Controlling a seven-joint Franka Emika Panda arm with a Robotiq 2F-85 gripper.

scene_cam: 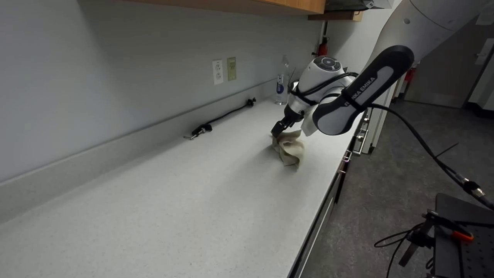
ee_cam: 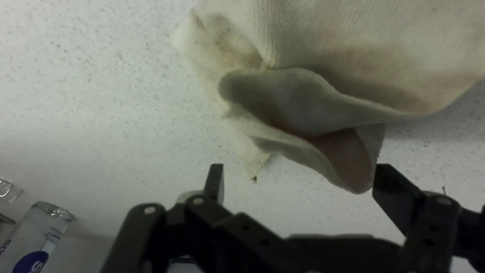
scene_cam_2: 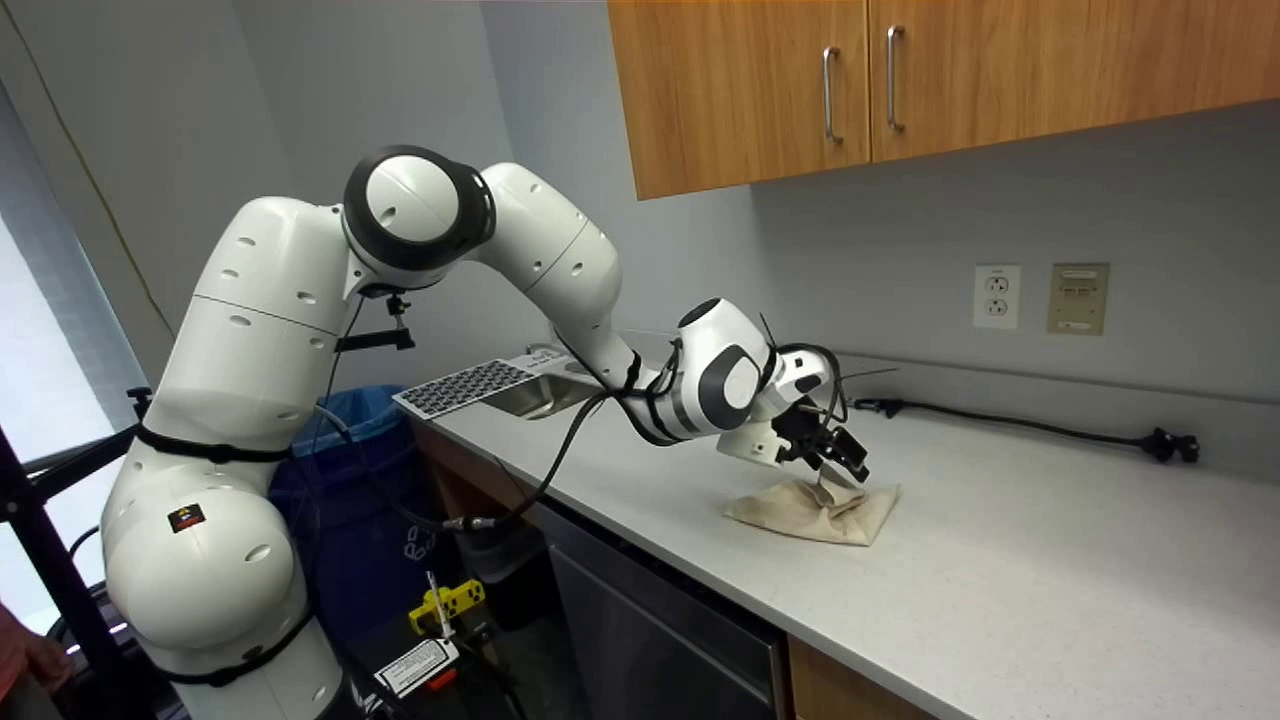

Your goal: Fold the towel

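Observation:
The cream-beige towel (scene_cam: 290,148) (scene_cam_2: 815,512) lies crumpled on the counter, a raised fold standing at its middle. Close up in the wrist view, the towel (ee_cam: 360,49) shows brownish stains, and a loose flap of it reaches between the fingers. My gripper (ee_cam: 298,170) stands open, its fingers wide apart. The flap's tip appears to be right beside or touching the right-hand finger (ee_cam: 394,193); nothing is pinched. Both exterior views show the gripper (scene_cam: 277,129) (scene_cam_2: 850,465) low and tilted, right at the raised part of the towel.
A clear bottle (scene_cam: 281,88) (ee_cam: 38,239) stands near the wall, close to the gripper. A black cord with clamp ends (scene_cam: 227,114) (scene_cam_2: 1040,428) lies along the backsplash. A sink (scene_cam_2: 545,397) is set into the counter (scene_cam_2: 1000,560), whose front edge drops to the floor. Cabinets (scene_cam_2: 740,90) hang above.

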